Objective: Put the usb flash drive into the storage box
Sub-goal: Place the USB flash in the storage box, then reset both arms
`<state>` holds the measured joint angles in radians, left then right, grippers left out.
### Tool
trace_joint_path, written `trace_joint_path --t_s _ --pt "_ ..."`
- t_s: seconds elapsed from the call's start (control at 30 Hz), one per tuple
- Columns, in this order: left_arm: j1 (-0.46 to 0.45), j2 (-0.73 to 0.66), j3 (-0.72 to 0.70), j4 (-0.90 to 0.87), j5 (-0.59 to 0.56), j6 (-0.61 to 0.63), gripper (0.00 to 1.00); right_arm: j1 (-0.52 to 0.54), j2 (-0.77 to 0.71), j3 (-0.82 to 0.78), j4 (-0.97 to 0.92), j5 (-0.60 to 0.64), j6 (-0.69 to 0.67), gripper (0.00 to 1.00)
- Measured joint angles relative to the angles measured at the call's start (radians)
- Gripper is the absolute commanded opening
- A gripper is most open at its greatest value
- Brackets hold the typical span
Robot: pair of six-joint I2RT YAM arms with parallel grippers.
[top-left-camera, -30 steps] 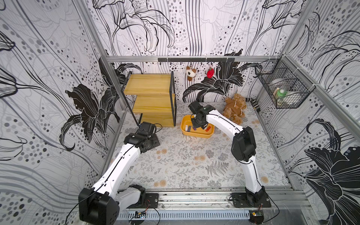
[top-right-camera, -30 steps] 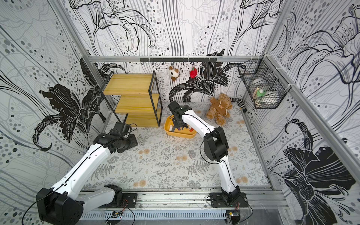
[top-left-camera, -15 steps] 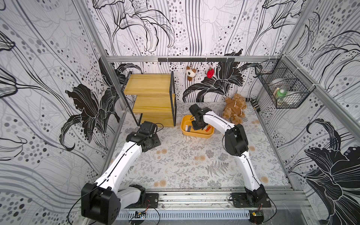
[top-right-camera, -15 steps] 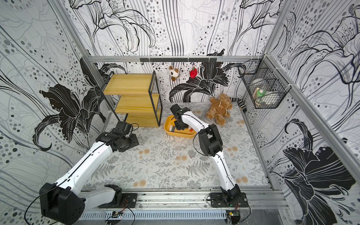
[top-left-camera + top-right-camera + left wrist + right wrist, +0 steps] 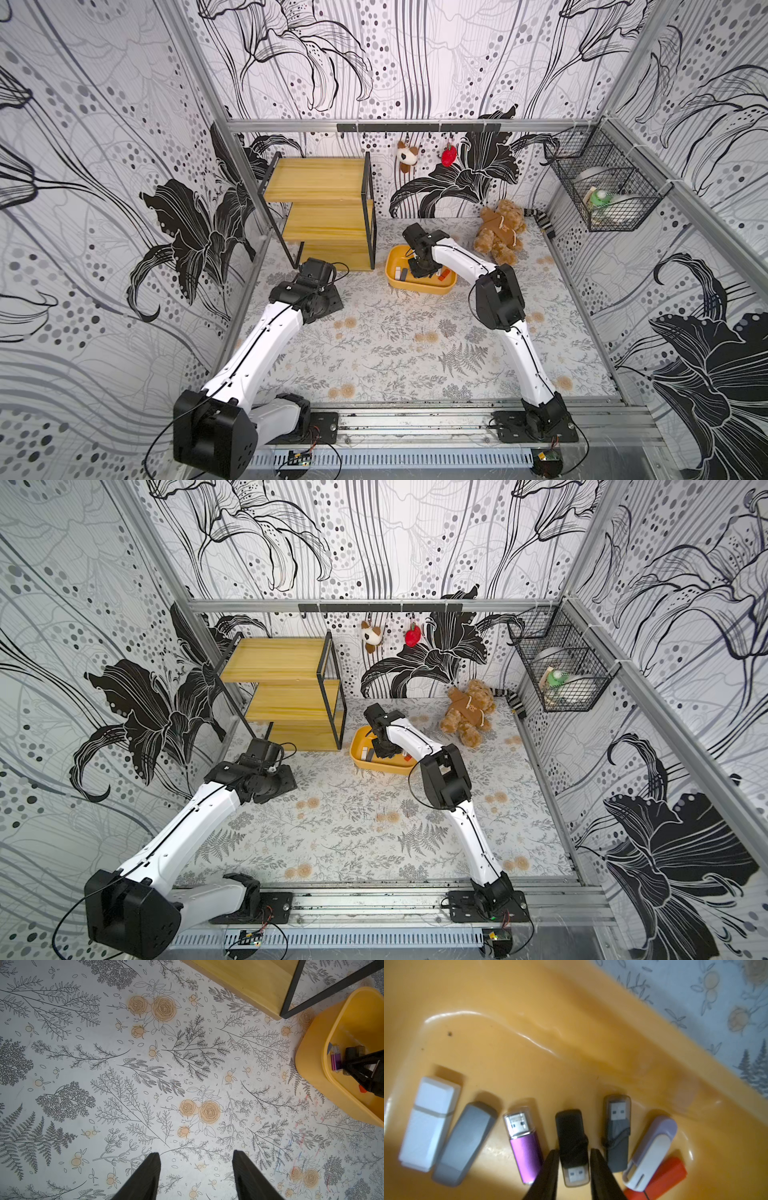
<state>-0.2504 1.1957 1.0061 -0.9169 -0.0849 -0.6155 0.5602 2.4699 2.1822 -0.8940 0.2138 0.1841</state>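
On my right wrist feed, the right end effector (image 5: 573, 1153) is down inside the storage box (image 5: 529, 1001). Its jaws straddle a black usb flash drive (image 5: 572, 1140) that lies flat on the yellow floor. The jaws stand only slightly parted. I see a thin gap along one side of the drive, so I read it as released rather than clamped.

The black drive sits in a rough row with six others:
- On one side are a purple drive (image 5: 525, 1151), a grey drive (image 5: 465, 1145) and a white drive (image 5: 428, 1124).
- On the other side are a dark grey drive (image 5: 617, 1136), a lilac-and-white swivel drive (image 5: 652, 1153) and an orange-red drive (image 5: 668, 1176). The orange-red one is partly tucked under the swivel one.

In both top views the storage box (image 5: 419, 287) (image 5: 376, 766) rests on the floral surface (image 5: 395, 353). It is toward the far side, just right of the wooden shelf rack (image 5: 328, 216), and the teddy bear (image 5: 498, 232) sits farther right. The right arm reaches over the box's right end.

My left end effector (image 5: 195, 1153) hangs over bare surface to the near left of the box. Its jaws are spread wide with nothing between them. From its wrist feed I see the box's corner (image 5: 311, 1076) and the rack's foot.

A black wire basket (image 5: 602, 195) hangs on the right wall.
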Motion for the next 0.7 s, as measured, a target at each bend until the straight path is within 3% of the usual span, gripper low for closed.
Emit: trace_joint_path --t_s 0.4,0.47,0.57,0.7 --pt "0.0 -0.017 0.023 -0.002 -0.01 0.025 0.64 0.0 -0.068 0.035 -0.046 0.039 -0.009 0.45" --pt "0.0 -0.019 0.031 0.012 -0.013 0.033 0.74 0.0 -0.17 -0.017 -0.04 0.044 -0.004 0.48" --pt "0.0 -0.033 0.029 0.053 -0.039 0.046 0.98 0.0 -0.395 -0.155 -0.021 0.045 0.014 0.57" --pt "0.003 -0.088 -0.021 0.169 -0.109 0.055 0.98 0.0 -0.727 -0.391 0.059 0.036 0.042 0.76"
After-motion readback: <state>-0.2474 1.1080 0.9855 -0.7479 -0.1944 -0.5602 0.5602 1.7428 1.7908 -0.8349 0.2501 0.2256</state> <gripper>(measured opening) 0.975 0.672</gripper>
